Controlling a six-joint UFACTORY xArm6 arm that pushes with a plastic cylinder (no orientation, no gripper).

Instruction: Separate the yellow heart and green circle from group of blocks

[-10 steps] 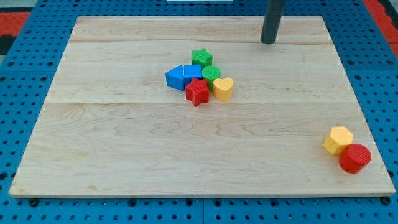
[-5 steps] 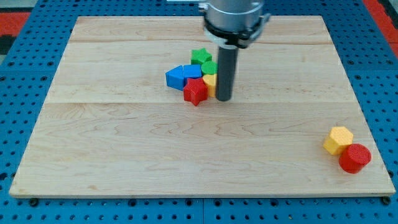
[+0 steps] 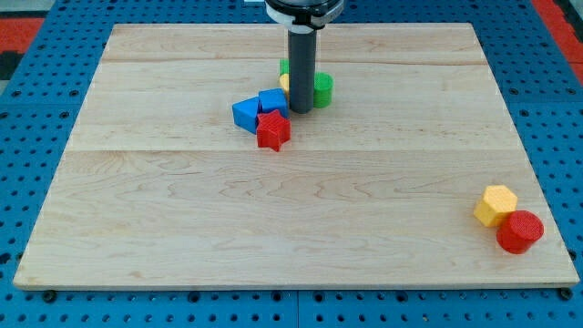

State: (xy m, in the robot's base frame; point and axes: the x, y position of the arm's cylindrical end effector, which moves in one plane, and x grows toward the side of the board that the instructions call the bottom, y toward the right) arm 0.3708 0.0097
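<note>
My tip [image 3: 301, 110] stands in the middle of the block group on the wooden board [image 3: 182, 210]. The green circle [image 3: 322, 88] lies just to the right of the rod, touching or nearly touching it. Only a sliver of the yellow heart [image 3: 284, 83] shows at the rod's left edge; the rest is hidden behind the rod. A bit of the green star [image 3: 284, 66] shows above it. Two blue blocks [image 3: 246, 114] [image 3: 272, 100] and the red star [image 3: 272, 130] sit to the left of and below the tip.
A yellow hexagon [image 3: 495, 204] and a red cylinder [image 3: 520, 230] sit together near the board's lower right corner. Blue pegboard surrounds the board.
The rod came from the view's top right down to the group's right side, then moved up and left into it. The blue blocks and red star shifted left; the green circle now sits right of the rod.
</note>
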